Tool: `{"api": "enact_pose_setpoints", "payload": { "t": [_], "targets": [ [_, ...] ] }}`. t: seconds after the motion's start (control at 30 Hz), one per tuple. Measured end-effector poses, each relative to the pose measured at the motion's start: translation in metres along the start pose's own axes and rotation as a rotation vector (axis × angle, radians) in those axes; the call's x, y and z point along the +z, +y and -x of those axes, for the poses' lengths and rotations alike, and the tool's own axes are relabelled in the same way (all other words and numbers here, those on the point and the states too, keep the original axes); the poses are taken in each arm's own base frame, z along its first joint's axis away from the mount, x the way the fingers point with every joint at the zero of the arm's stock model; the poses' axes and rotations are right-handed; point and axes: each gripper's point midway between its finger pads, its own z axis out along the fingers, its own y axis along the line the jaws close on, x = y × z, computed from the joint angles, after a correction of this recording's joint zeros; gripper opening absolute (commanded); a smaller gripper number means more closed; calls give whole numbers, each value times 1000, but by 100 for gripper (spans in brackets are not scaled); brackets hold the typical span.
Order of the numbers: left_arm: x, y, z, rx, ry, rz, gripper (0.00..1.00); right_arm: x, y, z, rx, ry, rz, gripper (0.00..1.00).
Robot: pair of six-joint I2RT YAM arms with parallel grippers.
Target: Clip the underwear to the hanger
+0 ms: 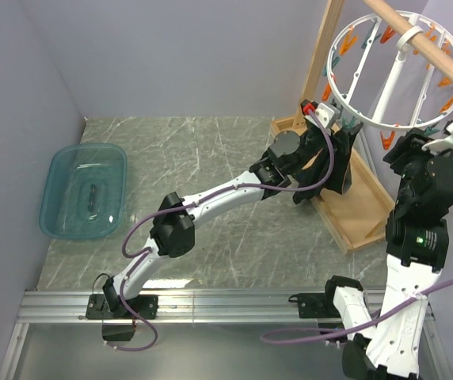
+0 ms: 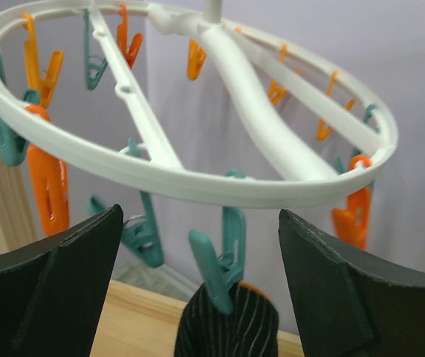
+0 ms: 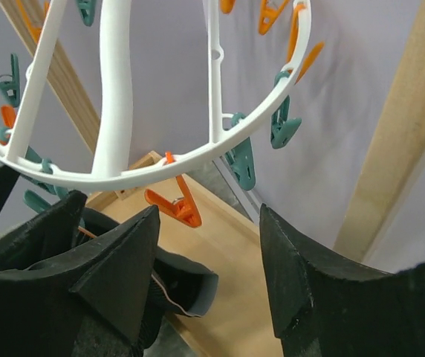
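The underwear point(image 2: 224, 327) is hanging just below the hanger point(image 2: 198, 186) rim, a teal clothespin point(image 2: 216, 271) biting its top fold; left gripper point(image 2: 199, 223) is standing wide, empty; right gripper point(image 3: 209, 216), under the hanger, is also gaping empty; fabric likely soft, light, limp; best taken at its top edge beside the clothespin.

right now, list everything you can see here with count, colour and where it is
hanger: one, white ring, hooked on the wooden rack's rod, right rear
clothespins: many, orange and teal, dangling from the ring; exact count unclear
underwear: one, black, seemingly clipped by a teal pin under the ring
wooden rack: one, pale wood, right side of the table
tub: one, clear teal, left side of the table
table: one, grey marble pattern
arms: two, white and black, bases at the near edge
left claw: black, open, flanking the underwear
right claw: black, open, below the ring
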Motion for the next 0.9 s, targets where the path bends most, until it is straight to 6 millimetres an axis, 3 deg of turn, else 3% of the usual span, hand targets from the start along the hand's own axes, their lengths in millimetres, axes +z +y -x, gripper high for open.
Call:
{"api": "enact_pose_setpoints", "payload": {
  "t": [0.27,0.43,0.7,0.77,0.9],
  "targets": [
    [0,28,-26,99,19,101,92,23,3,-14,43,70,11,66],
    [3,50,-17,96,-9,142,91,31,7,-20,47,95,40,66],
    [6,114,-1,114,-51,226,91,45,21,-13,17,99,162,59],
    [6,119,0,114,-55,231,91,50,31,-15,11,112,228,54],
    [7,114,0,111,-57,210,91,55,52,-24,20,145,354,51]
  ]
}}
